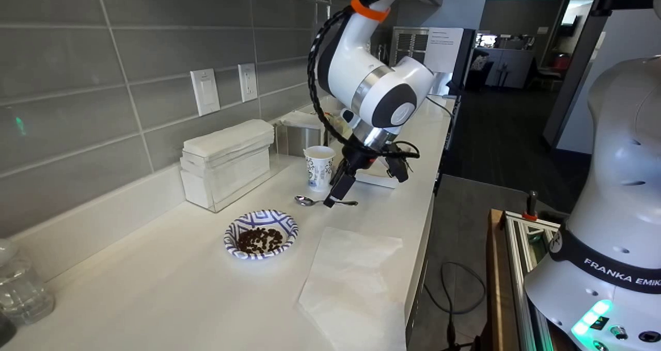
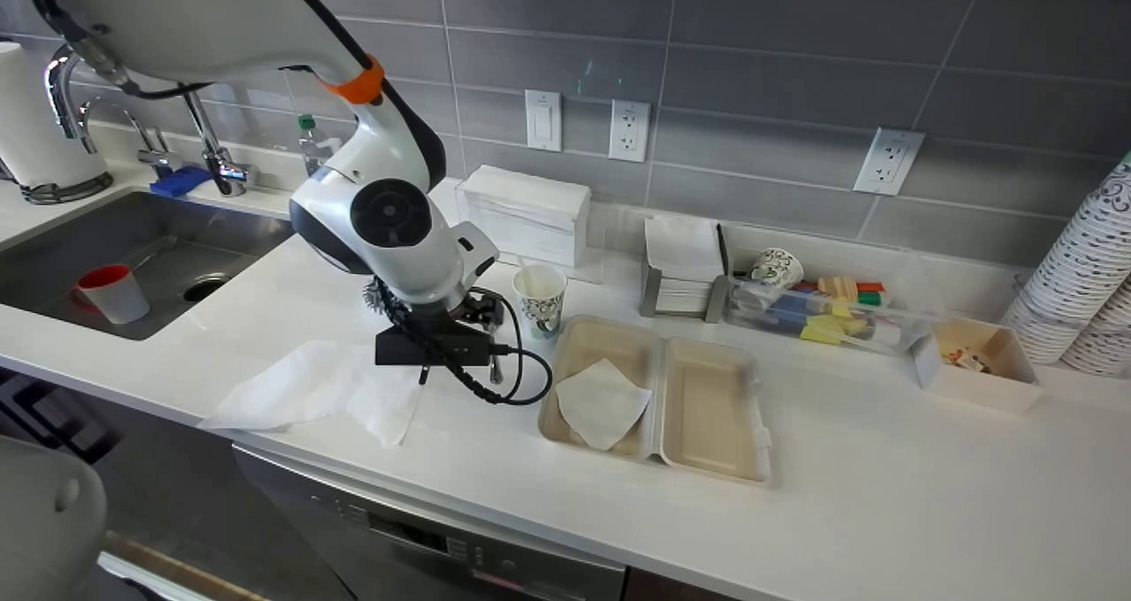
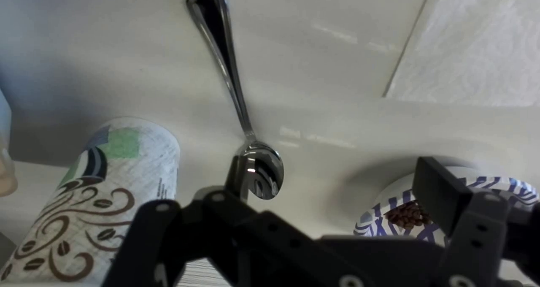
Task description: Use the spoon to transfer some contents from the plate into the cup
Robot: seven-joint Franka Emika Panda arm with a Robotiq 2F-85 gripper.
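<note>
Metal spoon [image 3: 230,74] beside scroll-printed paper cup [image 3: 97,207]

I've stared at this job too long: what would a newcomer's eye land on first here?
Probably the big white robot arm with its orange band, hanging over the white counter in both exterior views. Next, the small round blue-and-white plate holding dark brown bits, near a white napkin sheet in an exterior view. Then the slim shiny metal spoon, lying between that plate and a white paper cup in the wrist view.
</note>
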